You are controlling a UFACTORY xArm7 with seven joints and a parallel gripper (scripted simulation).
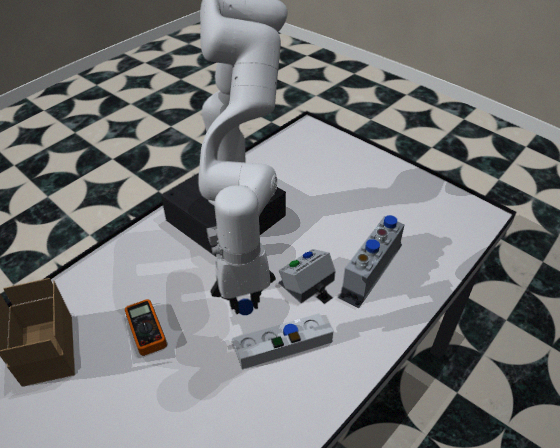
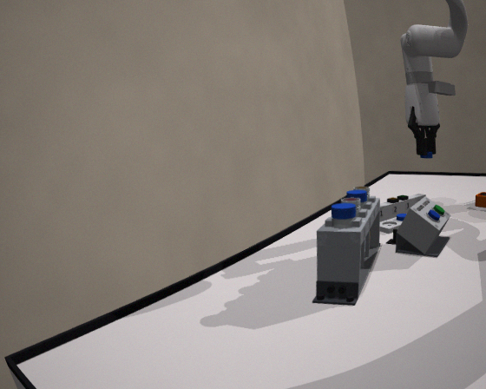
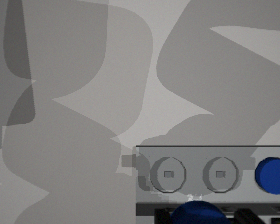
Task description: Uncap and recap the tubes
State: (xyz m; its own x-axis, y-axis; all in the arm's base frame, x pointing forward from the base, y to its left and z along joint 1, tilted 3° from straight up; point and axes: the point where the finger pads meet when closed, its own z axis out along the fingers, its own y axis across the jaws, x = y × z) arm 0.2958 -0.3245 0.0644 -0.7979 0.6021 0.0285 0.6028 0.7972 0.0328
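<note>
While the round blue screw cap (image 1: 245,307) hangs pinched between the black fingers of the white arm's gripper (image 1: 244,302), it sits above the table beside the long grey cap tray (image 1: 302,344). One more blue cap (image 1: 290,329) lies in a tray nest; three nests are bare. Two blue caps (image 1: 372,245) remain on the grey tube block (image 1: 364,285), two tubes stand uncapped. White tabletop (image 1: 262,400) stretches open toward the near edge.

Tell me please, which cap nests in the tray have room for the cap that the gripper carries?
The gripper holds a blue cap above the cap tray. Three nests show bare: two at the multimeter end and one at the far end. The nest between is taken by another blue cap.
</note>
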